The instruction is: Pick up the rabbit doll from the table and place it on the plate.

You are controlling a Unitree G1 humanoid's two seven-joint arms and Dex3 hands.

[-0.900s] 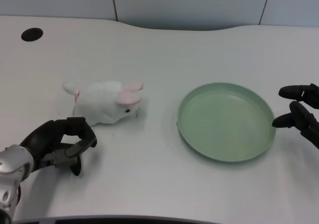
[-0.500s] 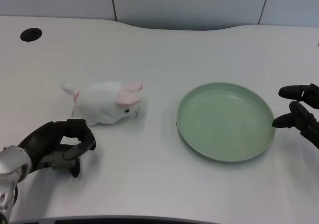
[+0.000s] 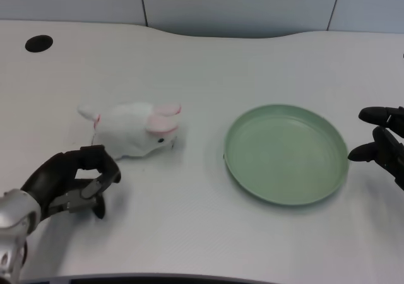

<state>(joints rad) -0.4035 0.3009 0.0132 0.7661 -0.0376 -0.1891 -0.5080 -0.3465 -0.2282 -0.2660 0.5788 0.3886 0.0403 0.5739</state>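
The white rabbit doll with pink ears lies on its side on the table, left of centre, its head toward the plate. The round green plate sits to its right and holds nothing. My left hand hovers low at the front left, just short of the doll's near side and not touching it. Its fingers arch over a gap to the thumb, with nothing between them.
My right hand waits at the right edge, just beyond the plate's rim. A dark round hole marks the table's far left. The table's front edge runs along the bottom of the view.
My left hand has stayed almost where it was. The right hand has edged a little to the right. The doll and the plate have not moved.
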